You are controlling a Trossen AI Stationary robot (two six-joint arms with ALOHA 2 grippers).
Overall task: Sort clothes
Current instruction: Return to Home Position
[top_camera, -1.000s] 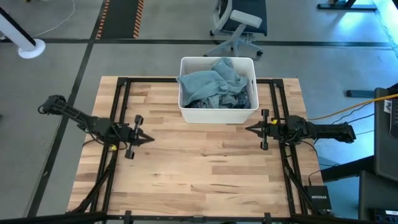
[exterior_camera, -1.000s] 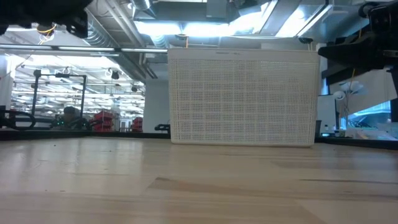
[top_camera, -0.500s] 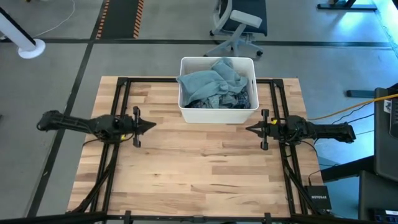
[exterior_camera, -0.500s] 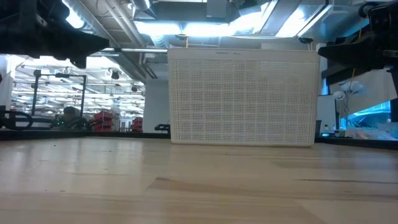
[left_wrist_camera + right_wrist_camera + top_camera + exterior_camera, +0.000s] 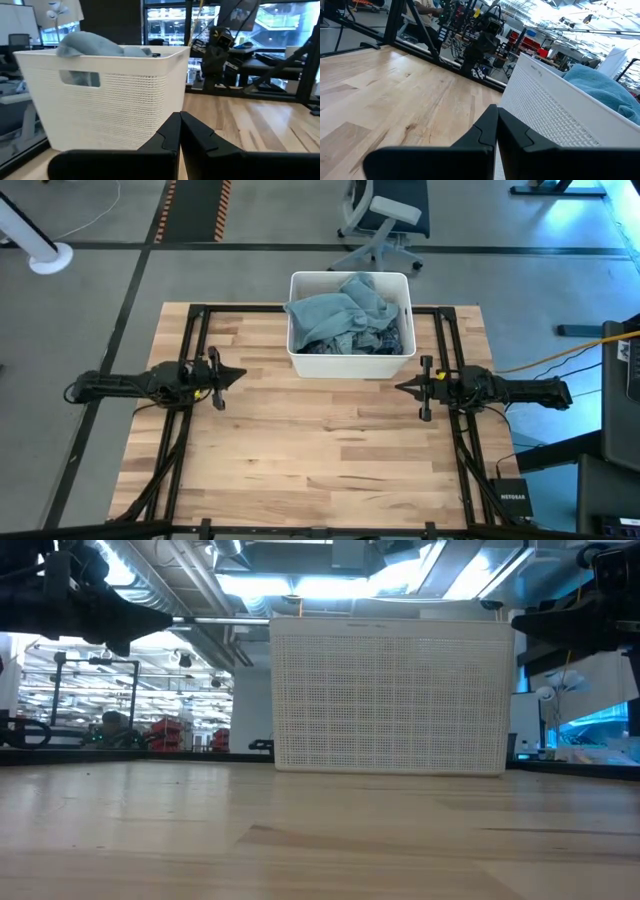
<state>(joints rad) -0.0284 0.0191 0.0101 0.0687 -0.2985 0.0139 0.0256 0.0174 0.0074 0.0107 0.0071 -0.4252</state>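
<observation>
You've got the clothes (image 5: 345,315) all piled inside the white bin (image 5: 350,366) at the back-centre of the desk (image 5: 320,450), w/ teal and blue-grey fabric heaped above the bin's rim. L gripper (image 5: 241,377) hangs near the bin's front-left corner, fingers pressed together, empty. R gripper (image 5: 398,388) sits just off the bin's front-right corner, fingers pressed together too, empty. Both tips point inward, in front of the bin.

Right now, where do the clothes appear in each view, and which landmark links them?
High view: clothes heaped in the white bin, at the table far middle.
Low view: not in it; only the bin's wall shows.
Left wrist view: clothes humped above the bin's rim.
Right wrist view: clothes above the rim.
Shared landmark: the white bin.
</observation>
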